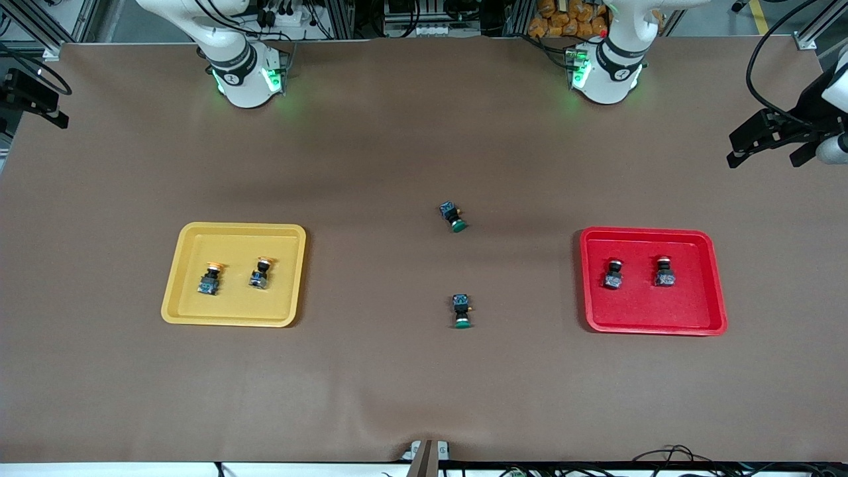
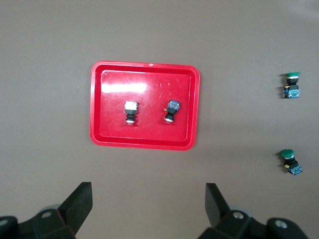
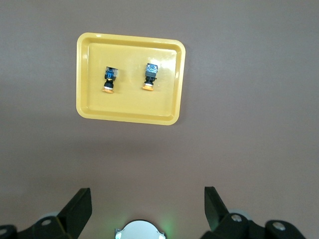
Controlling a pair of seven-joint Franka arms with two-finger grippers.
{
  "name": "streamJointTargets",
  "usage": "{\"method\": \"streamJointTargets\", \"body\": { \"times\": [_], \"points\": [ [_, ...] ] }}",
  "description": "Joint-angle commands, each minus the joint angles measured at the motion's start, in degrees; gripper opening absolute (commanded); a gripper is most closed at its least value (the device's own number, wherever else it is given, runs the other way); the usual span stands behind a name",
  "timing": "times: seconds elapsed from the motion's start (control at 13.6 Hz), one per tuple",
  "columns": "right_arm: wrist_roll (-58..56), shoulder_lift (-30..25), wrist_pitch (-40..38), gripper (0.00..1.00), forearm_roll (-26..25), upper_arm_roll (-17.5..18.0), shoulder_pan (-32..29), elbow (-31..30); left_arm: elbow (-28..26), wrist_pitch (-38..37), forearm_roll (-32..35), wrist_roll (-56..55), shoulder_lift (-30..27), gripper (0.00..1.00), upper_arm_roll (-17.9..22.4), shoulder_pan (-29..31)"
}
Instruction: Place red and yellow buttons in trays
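We see the task as finished. The two yellow buttons [image 1: 212, 278] [image 1: 260, 273] lie side by side in the yellow tray [image 1: 192, 311], toward the right arm's end of the bench [image 1: 397, 384]. The two red buttons [image 1: 613, 273] [image 1: 664, 271] lie apart from each other in the red tray [image 1: 596, 318], toward the left arm's end. Each colour sits in its own tray, so we judge the sorting is by colour.

Two green buttons [image 1: 454, 217] [image 1: 462, 311] lie on the bench between the trays, one nearer to the front camera; they are not part of the task, so it makes sense that nobody took them.

The left gripper [image 2: 148, 201] hangs high over the bench near the red tray, its jaws spread and holding nothing. The right gripper [image 3: 147, 204] hangs high near the yellow tray, its jaws also spread and holding nothing. Both arms wait
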Motion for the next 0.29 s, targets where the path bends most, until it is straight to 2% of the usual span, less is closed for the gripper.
{"method": "streamJointTargets", "body": {
  "times": [0.0,0.22],
  "points": [
    [-0.60,1.30,-0.83,1.00,-0.23,0.58,-0.69,1.71,0.13,-0.83,-1.02,-0.52,-0.47,1.00,-0.24,0.52],
    [-0.78,1.31,-1.01,1.00,-0.23,0.58,-0.60,1.62,0.30,-0.83,-1.02,-0.52,-0.30,1.00,-0.24,0.52]
  ]
}}
